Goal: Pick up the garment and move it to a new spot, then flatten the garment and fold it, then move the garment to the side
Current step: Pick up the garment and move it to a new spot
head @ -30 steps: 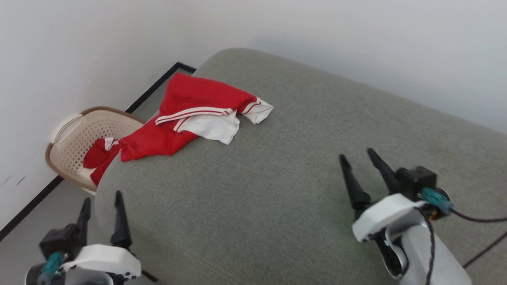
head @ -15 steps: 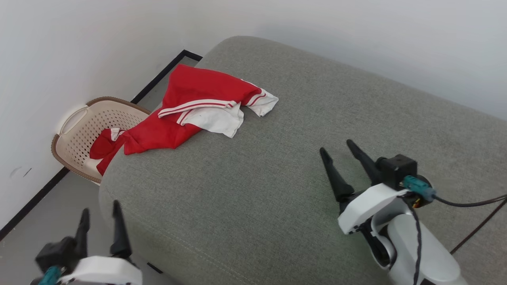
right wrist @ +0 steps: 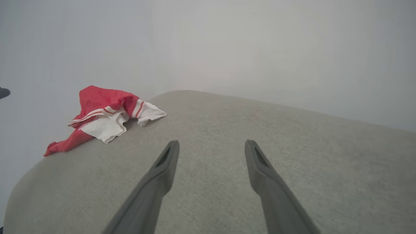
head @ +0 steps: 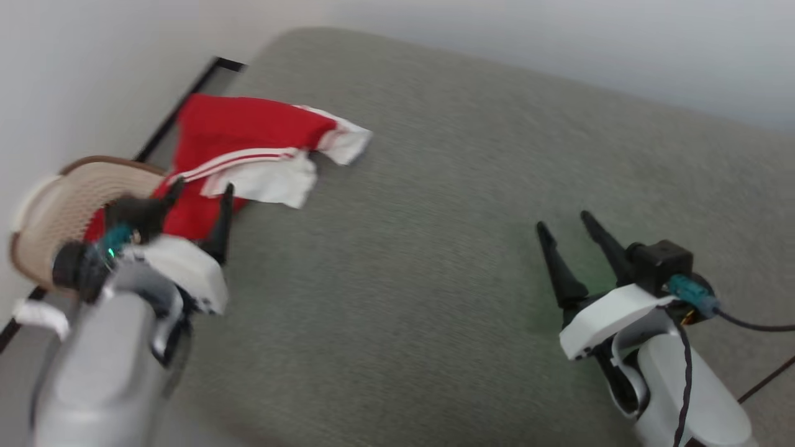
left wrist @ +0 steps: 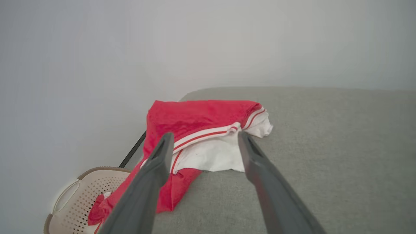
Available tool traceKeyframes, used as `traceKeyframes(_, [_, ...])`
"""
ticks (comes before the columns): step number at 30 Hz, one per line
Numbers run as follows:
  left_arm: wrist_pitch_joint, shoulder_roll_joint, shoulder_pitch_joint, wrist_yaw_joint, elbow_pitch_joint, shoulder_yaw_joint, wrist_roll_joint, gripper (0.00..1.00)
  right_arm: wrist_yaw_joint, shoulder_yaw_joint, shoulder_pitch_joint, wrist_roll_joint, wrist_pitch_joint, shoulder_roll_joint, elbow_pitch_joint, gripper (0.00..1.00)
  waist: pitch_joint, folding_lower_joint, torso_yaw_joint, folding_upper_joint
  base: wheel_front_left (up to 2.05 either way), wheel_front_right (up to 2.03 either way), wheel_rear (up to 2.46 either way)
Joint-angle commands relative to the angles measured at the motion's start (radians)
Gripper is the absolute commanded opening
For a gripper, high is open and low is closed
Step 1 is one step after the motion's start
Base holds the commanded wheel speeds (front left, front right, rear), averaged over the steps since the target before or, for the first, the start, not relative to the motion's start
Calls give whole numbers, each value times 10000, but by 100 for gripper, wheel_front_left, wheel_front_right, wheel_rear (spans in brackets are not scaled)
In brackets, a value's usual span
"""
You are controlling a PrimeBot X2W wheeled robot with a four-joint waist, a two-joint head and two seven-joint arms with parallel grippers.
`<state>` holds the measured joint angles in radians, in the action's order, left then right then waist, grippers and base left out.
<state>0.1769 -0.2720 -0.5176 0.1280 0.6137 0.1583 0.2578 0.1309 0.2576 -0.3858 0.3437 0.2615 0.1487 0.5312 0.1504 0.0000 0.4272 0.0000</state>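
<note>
Grey cushion (head: 435,186) stretches below a plain white wall (head: 559,37). On the left, the left gripper (head: 203,186) has its fingers spread wide and empty, tips at the near edge of the garment (head: 242,127); whether they touch it cannot be told. The right gripper (head: 563,221) is also spread and holds nothing, well apart from the garment. The garment lies crumpled at the cushion's far left corner, one end trailing off the edge into a beige basket (head: 56,198).
</note>
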Motion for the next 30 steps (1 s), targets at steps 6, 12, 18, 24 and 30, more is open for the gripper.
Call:
traceKeyframes(6, [-1849,-1579,-2227,6,1592,1725,2044,100,-1,-196,-485,-137,49,101,-207,100,1773,0,-1747,0,0,0,0])
traceKeyframes(12, [-3751,-2971,-3426,8,2432,2981,4093,100,-1,-162,-1026,-230,49,-124,-381,100,2686,0,-2686,0,0,0,0])
traceKeyframes(18, [-4729,-3810,-4157,8,3267,3412,5122,100,-1,-141,-1325,-318,49,-229,-574,100,3370,0,-3380,0,0,0,0])
traceKeyframes(24, [-5428,-4007,-4478,9,4040,3646,5801,100,-15,-243,-1281,-426,12,-69,-622,100,3892,0,-3701,0,0,0,0])
traceKeyframes(30, [-6203,-3931,-4121,9,4373,4147,6453,100,-27,-204,-1281,-529,-16,-120,-812,100,4043,0,-3838,0,0,0,0])
